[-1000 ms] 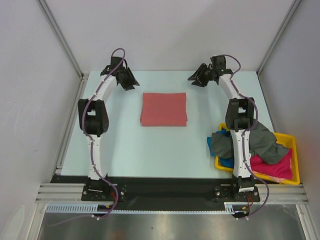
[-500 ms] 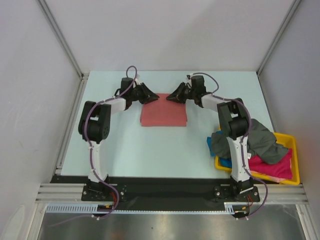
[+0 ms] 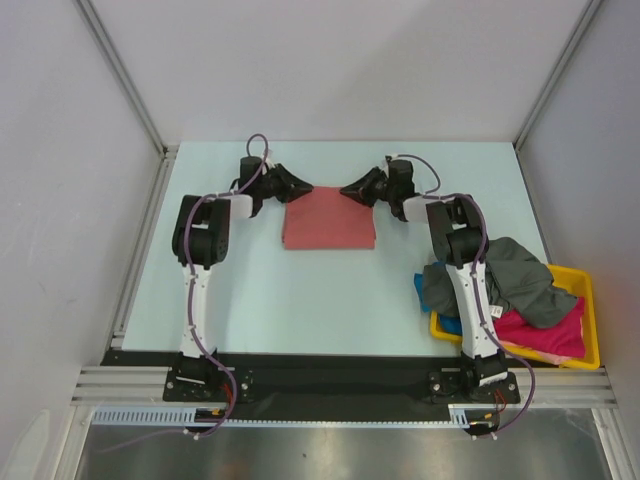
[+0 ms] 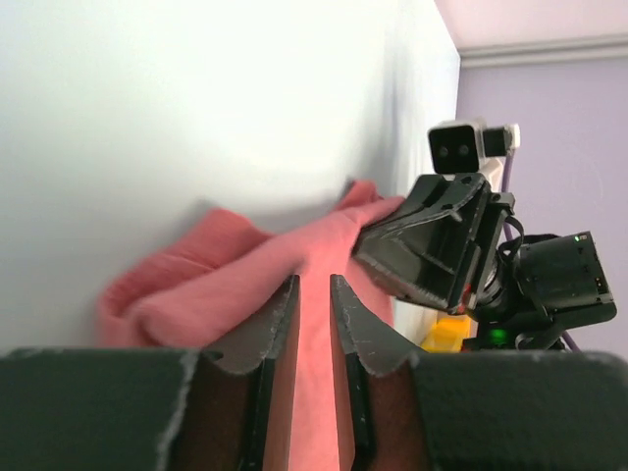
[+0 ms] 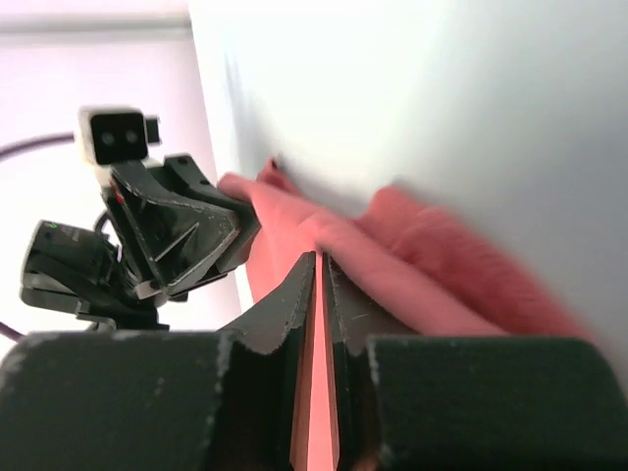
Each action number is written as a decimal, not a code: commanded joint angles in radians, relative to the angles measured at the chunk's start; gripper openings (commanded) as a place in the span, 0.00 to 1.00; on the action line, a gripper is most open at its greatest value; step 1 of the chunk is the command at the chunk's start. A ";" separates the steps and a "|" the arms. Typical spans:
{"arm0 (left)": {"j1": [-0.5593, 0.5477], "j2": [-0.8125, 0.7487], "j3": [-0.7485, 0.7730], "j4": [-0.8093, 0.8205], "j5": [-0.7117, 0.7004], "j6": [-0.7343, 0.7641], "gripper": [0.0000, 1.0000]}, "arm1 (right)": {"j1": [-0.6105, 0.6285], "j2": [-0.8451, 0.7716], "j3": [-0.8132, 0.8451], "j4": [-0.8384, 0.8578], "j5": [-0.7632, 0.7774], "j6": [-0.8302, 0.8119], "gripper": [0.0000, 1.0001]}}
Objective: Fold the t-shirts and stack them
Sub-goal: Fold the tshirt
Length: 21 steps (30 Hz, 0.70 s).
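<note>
The salmon-red t-shirt (image 3: pixel 328 218) lies folded into a rectangle at the middle back of the table. My left gripper (image 3: pixel 300 188) sits low at its far left corner. In the left wrist view (image 4: pixel 314 285) the jaws are narrowed on the red cloth (image 4: pixel 196 285). My right gripper (image 3: pixel 350 190) sits at the far right corner. In the right wrist view (image 5: pixel 321 257) its jaws are almost closed, with red cloth (image 5: pixel 442 255) in the slit. A dark grey t-shirt (image 3: pixel 525 285), a magenta-pink one (image 3: pixel 550 335) and a bright blue one (image 3: pixel 450 322) lie heaped at the right.
The yellow tray (image 3: pixel 590 300) at the near right holds the heap, and the grey and blue cloth spill over its left rim onto the table. Each wrist view shows the other gripper close by, the right one (image 4: pixel 432 245) and the left one (image 5: pixel 182 235). Walls enclose the table.
Both grippers came in from either side and down to the red shirt's far edge. They now sit on its two far corners, and that edge looks slightly bunched.
</note>
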 commanded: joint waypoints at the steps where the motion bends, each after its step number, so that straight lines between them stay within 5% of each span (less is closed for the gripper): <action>1: 0.041 0.039 0.075 -0.031 -0.012 0.018 0.23 | -0.044 0.028 0.054 -0.059 0.081 -0.029 0.12; 12: 0.065 0.150 0.325 -0.264 0.000 0.125 0.24 | -0.107 0.124 0.252 -0.177 0.103 -0.041 0.13; 18: 0.076 -0.048 0.400 -0.579 -0.162 0.366 0.42 | -0.142 0.059 0.465 -0.562 0.112 -0.234 0.20; 21: 0.085 -0.198 0.347 -0.683 -0.236 0.419 0.45 | -0.173 -0.002 0.537 -0.738 0.118 -0.340 0.34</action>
